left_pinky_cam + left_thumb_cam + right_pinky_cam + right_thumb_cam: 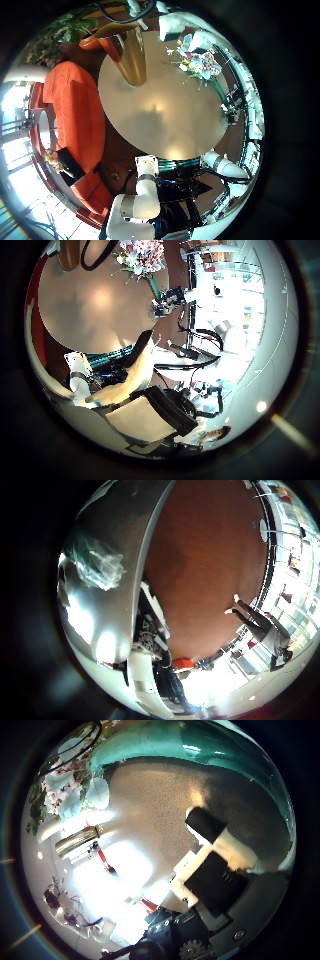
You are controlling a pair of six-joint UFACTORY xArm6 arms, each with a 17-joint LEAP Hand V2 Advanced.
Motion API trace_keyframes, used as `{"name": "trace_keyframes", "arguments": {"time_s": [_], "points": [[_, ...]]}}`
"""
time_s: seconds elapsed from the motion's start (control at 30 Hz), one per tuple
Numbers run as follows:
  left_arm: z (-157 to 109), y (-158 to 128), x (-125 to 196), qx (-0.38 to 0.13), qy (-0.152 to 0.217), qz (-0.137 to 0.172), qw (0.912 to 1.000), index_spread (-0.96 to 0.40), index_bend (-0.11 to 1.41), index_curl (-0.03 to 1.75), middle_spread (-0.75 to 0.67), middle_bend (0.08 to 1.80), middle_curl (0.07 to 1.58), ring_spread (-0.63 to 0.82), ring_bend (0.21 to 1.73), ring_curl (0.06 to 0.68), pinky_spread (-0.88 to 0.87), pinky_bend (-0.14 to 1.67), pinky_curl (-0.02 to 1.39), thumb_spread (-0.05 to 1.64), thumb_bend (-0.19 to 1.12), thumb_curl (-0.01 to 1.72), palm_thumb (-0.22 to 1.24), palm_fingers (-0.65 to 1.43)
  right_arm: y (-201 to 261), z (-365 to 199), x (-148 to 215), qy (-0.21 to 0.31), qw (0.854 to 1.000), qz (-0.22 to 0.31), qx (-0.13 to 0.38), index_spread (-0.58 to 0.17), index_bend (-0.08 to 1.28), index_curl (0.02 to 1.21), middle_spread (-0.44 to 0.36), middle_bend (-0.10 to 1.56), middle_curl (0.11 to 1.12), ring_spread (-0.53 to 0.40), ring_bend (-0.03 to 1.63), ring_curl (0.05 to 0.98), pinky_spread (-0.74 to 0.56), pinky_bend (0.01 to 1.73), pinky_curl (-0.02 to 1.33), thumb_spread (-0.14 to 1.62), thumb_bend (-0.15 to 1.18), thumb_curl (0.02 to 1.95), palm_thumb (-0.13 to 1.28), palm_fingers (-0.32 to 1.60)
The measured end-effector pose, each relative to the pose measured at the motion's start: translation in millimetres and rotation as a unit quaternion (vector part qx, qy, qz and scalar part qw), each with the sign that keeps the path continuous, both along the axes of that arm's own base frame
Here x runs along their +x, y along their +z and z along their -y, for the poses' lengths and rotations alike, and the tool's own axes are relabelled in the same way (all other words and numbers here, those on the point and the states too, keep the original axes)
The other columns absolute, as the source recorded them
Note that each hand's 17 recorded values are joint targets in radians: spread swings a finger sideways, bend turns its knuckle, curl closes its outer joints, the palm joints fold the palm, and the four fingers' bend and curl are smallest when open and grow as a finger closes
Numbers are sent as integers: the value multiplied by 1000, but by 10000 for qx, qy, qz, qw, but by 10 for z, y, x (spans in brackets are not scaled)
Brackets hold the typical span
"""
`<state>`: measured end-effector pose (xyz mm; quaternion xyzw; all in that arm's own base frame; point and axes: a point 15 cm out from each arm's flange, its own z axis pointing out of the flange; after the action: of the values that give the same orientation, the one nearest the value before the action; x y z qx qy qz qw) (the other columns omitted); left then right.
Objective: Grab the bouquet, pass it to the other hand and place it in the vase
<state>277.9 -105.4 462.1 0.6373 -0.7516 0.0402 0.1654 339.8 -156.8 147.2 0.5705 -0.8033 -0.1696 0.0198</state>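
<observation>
Left little finger side palm view: the round worktop lies well below the left robot hand, whose fingers reach out relaxed with nothing between them. The vase stands upright at the far part of the worktop. The right hand holds the bouquet by its stem above the worktop, close to its rim, beside the vase but apart from it. Both look small here, so this palm is well away from them.

Left thumb side palm view: the same relaxed fingers cross the middle, empty. The bouquet shows its long axis best here. The blooms point toward the middle of the worktop and the stem runs out toward the rim. A dark mechanical part sits just by the stem end, and it is the right hand holding the stem.

Right little finger side palm view: the worktop is seen almost edge-on, so this palm is low and beside its rim. The crinkled shape seen against it is probably the bouquet in its wrap, though the view is too poor to be sure. It looks larger than in the left views, as the right hand holds it.

Right thumb side palm view: the right robot hand fills the near side, closed on the stem. The bouquet is in this hand, its green stem wrap close to the palm and its blooms beyond. No reach is needed, as the right hand already holds the stem end.
</observation>
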Motion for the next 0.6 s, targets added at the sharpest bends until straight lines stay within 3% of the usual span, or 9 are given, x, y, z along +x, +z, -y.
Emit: {"name": "trace_keyframes", "arguments": {"time_s": [0.13, 0.2, 0.27, 0.43, 0.6], "points": [[1, 17, 9, 2, 10, 11, 10000, -64, 183, 406, 125, 219, 424, 276, 611, 144, 352, 234, 356, 1173, -19, 300, 292, 374, 30, 12, 8, 74, 9999, -41, -61, -339, 416, 481, -216, 660, 491, -263, 983, 399, -173, 622, 239, 1017, -13, 485, 780, 1054], [1, 18, 9, 2, 11, 13, 10000, -64, 183, 407, 125, 219, 424, 276, 611, 144, 352, 233, 356, 1173, -19, 300, 292, 375, 59, 55, -2, 153, 9996, -138, -179, -358, 522, 546, -213, 741, 536, -266, 1004, 431, -277, 743, 295, 1003, -11, 494, 811, 1263], [1, 18, 9, 0, 9, 13, 10000, -64, 182, 408, 125, 218, 424, 276, 611, 144, 352, 233, 356, 1174, -19, 300, 292, 375, 107, 84, -12, 225, 9991, -264, -231, -363, 641, 605, -211, 829, 579, -263, 1047, 462, -327, 842, 340, 988, -3, 506, 862, 1340], [-1, 19, -4, 6, 10, 1, 10000, -64, 181, 409, 125, 218, 424, 277, 610, 144, 353, 232, 357, 1174, -19, 300, 292, 375, 308, 197, 38, 146, 9993, -294, -198, -349, 885, 740, -214, 1053, 694, -255, 1197, 544, -308, 1155, 476, 958, 41, 577, 1016, 1307], [-4, 25, -33, 9, 3, -12, 10000, -64, 182, 411, 125, 219, 425, 277, 609, 143, 351, 229, 358, 1174, -19, 300, 292, 373, 581, 368, 49, -96, 9995, 24, -311, -308, 1043, 820, -195, 1200, 766, -241, 1308, 612, -261, 1305, 569, 929, 107, 672, 1153, 1217]]}}
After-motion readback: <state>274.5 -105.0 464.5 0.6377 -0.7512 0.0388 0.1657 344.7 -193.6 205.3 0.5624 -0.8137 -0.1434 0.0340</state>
